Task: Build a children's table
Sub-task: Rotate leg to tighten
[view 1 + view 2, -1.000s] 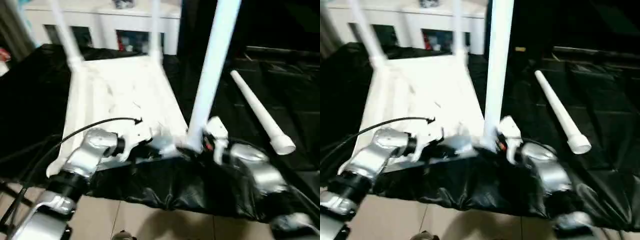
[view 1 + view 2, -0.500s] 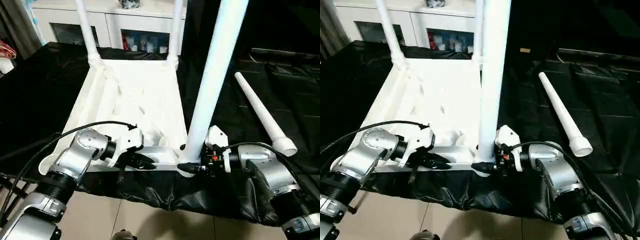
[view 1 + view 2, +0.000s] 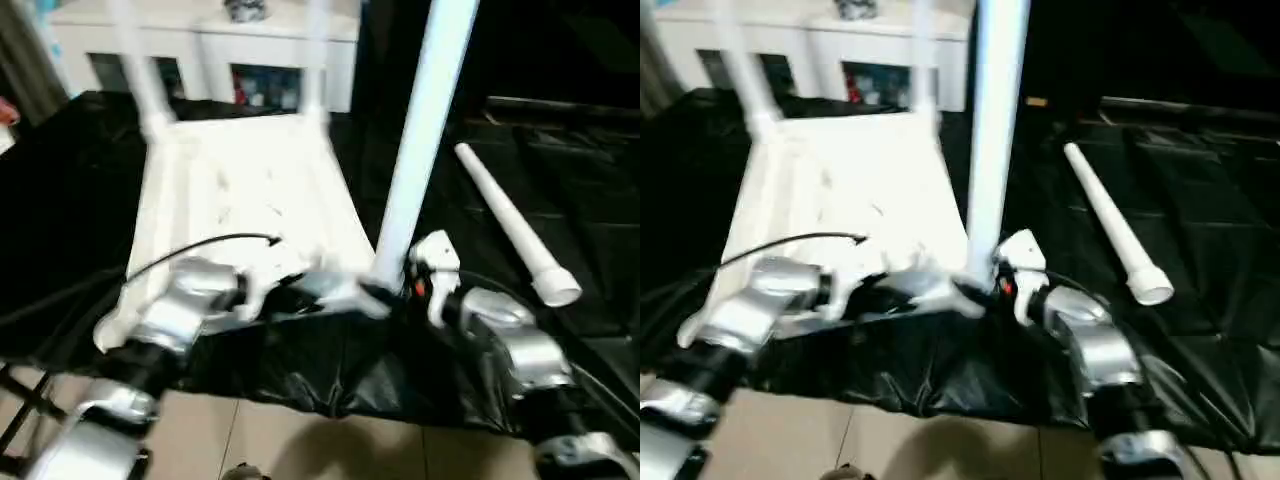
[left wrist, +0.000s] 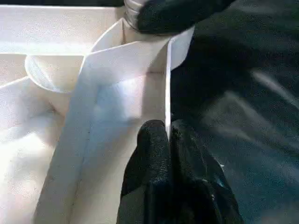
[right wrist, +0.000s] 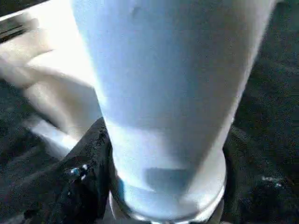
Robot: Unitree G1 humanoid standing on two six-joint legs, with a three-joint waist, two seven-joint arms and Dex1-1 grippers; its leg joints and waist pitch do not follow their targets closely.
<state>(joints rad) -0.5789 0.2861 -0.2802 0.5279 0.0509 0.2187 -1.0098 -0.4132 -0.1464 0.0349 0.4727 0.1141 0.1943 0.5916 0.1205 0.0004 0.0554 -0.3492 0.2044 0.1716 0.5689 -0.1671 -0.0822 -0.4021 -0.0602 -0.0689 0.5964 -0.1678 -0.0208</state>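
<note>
The kids' table top [image 3: 250,200] lies upside down on a black cloth [image 3: 560,190] that looks thin & a bit shiny, w/ soft folds where it hangs over the near edge. The top is white plastic, smooth, a flat rectangle w/ a raised rim and ribs inside, so it looks like a shallow tray. It's right in front of me, in the middle-left.

My left gripper [image 4: 169,140] is pinched thin on the rim [image 4: 167,84] of the near side of the top, one black finger each side of the wall. The fingers [image 4: 152,154] look soft & matte, like rubber.

My right gripper [image 3: 392,295] is clamped round the fat bottom end of a leg [image 3: 425,120]. That leg is a long round white tube, smooth, thinner toward the top, and it stands up at the near right corner of the top. In the right wrist view my black fingers [image 5: 88,168] hug both sides of it, just above its ringed end.

2 more legs [image 3: 135,75] stand up at the far corners. The 4th leg [image 3: 510,225] lies flat on the cloth to the right, well apart from the top, wide end toward me.

Behind is a white cabinet [image 3: 210,45] w/ glass doors; small things sit inside but I can't tell what.
</note>
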